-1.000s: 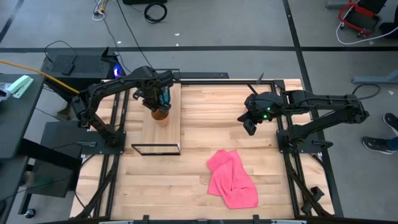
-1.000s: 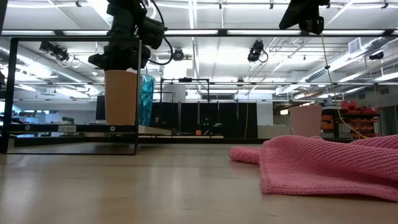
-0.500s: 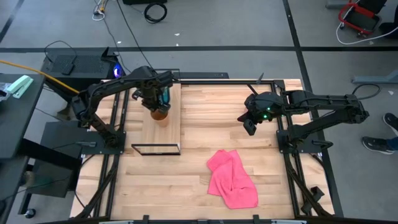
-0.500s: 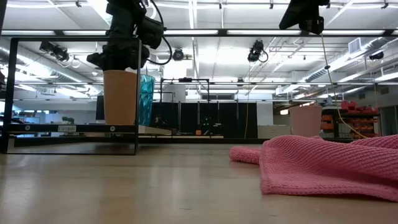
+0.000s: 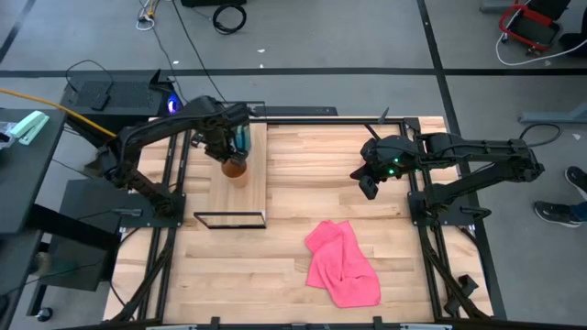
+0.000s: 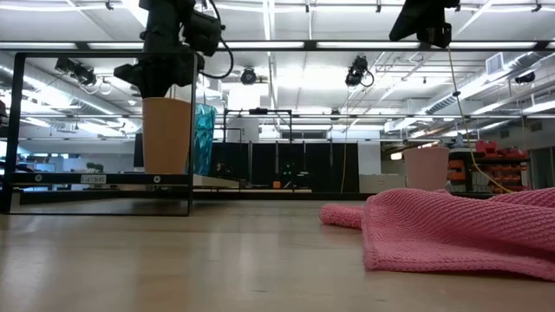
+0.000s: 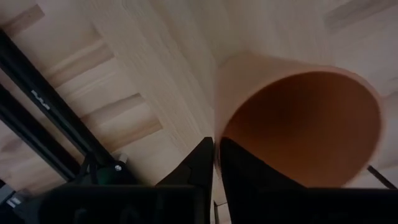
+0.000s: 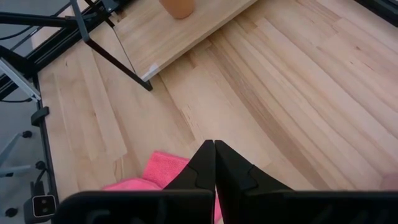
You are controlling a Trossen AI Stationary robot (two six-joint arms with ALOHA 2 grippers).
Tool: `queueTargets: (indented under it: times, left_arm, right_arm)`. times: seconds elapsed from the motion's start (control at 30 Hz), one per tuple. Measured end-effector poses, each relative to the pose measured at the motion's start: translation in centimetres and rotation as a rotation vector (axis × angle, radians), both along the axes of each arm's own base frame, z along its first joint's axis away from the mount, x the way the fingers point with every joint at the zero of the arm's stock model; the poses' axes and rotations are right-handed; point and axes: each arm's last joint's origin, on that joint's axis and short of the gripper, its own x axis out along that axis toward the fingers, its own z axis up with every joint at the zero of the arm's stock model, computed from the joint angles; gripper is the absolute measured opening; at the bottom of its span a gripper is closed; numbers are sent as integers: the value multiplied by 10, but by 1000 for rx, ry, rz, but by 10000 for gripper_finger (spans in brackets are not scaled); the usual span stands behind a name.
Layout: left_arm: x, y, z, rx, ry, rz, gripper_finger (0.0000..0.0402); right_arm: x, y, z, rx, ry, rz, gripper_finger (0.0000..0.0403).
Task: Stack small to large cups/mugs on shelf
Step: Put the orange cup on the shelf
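Observation:
The orange cup stands on the shelf, a light-wood board with a black wire frame at the table's left side. My left gripper is over it, shut on its rim. In the low view the orange cup stands upright with the teal cup right behind it. The teal cup stands at the shelf's far end. A pale pink cup shows far off, right of centre, in the low view. My right gripper hangs shut above the table's right half, touching nothing. My left gripper holds the orange cup by its rim, on the side toward the table's left. One finger is inside the cup and the other finger outside, coming from above. The cup stays upright; its base is at the shelf board, and I cannot tell whether it touches.
A crumpled pink cloth lies on the near right part of the tabletop. The shelf's black wire frame stands up at its near end. Bare wood lies between the shelf and my right arm.
My left gripper has risen a little, still shut on the orange cup's rim. The cup has moved slightly over the shelf and stayed upright. My right arm has kept still.

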Motion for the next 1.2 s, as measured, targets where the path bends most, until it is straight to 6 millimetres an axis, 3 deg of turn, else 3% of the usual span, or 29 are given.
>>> queueTargets:
  times: [0.27, 0.6, 0.83, 1.2]
  left_arm:
    - [-13, -10, 19, 40, -70, 23, 37]
    - [-30, -30, 55, 204, -298, 36, 37]
    - [-38, -49, 74, 376, -375, -11, 28]
    - [-30, -91, 83, 460, -450, -253, 30]
  right_arm:
    - [0, 0, 0, -4, 1, 5, 7]
    - [0, -1, 0, -13, -1, -25, 7]
    - [-1, -13, 0, 33, -25, -231, 7]
    - [-14, -59, -3, 94, -15, -608, 16]
